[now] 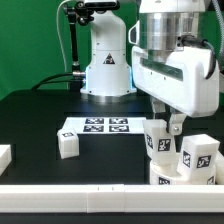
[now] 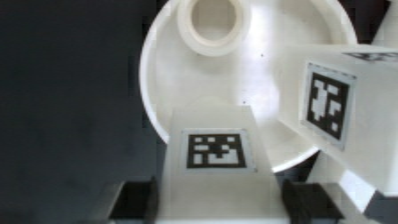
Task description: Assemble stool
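The round white seat [image 1: 166, 176] lies at the front on the exterior view's right, its flat underside up. Two tagged legs stand on it: one [image 1: 201, 157] nearer the right edge, another [image 1: 157, 138] under my gripper [image 1: 166, 127]. In the wrist view the seat [image 2: 169, 90] takes up the middle and right of the frame, with an open socket hole [image 2: 214, 25] at its far side. My gripper [image 2: 226, 200] is shut on the tagged leg [image 2: 217, 150], with a dark pad pressing each side of it. The other standing leg [image 2: 338, 95] is close beside it. A third leg [image 1: 67, 143] lies loose on the black table.
The marker board [image 1: 97, 126] lies flat mid-table behind the loose leg. A plain white block [image 1: 4, 156] sits at the left edge. A white rail [image 1: 70, 204] runs along the front. The robot's base [image 1: 108, 62] stands at the back.
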Controlling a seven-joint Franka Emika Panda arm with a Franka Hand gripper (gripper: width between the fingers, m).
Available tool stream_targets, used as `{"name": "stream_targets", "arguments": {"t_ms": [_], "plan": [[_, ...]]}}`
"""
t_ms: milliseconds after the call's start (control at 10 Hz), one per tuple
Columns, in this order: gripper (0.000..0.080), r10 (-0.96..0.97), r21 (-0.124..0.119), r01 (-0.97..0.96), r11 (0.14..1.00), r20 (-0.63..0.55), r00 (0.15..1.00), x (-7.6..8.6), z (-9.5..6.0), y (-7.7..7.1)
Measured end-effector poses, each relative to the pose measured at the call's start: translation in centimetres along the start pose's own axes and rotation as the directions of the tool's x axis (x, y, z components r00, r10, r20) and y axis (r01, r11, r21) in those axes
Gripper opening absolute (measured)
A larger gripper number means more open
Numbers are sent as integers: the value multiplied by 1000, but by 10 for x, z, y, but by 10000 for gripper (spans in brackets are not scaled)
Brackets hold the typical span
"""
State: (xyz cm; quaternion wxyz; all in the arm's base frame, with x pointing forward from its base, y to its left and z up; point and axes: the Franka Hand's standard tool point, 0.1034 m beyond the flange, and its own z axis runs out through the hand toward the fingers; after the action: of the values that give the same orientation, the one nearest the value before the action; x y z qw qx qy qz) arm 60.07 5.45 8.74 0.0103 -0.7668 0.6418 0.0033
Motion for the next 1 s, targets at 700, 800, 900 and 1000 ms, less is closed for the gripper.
{"name": "stream_targets", "arguments": {"t_ms": [700,800,900,1000], "plan": [[334,623,75,-627,775,73,779,-9,0,-2],[334,644,80,-649,756,87,760,-9,0,-2],[334,684,95,-693,715,115,721,-10,-2,-5],[334,721,134,-737,663,151,676,-11,-2,-6]]}}
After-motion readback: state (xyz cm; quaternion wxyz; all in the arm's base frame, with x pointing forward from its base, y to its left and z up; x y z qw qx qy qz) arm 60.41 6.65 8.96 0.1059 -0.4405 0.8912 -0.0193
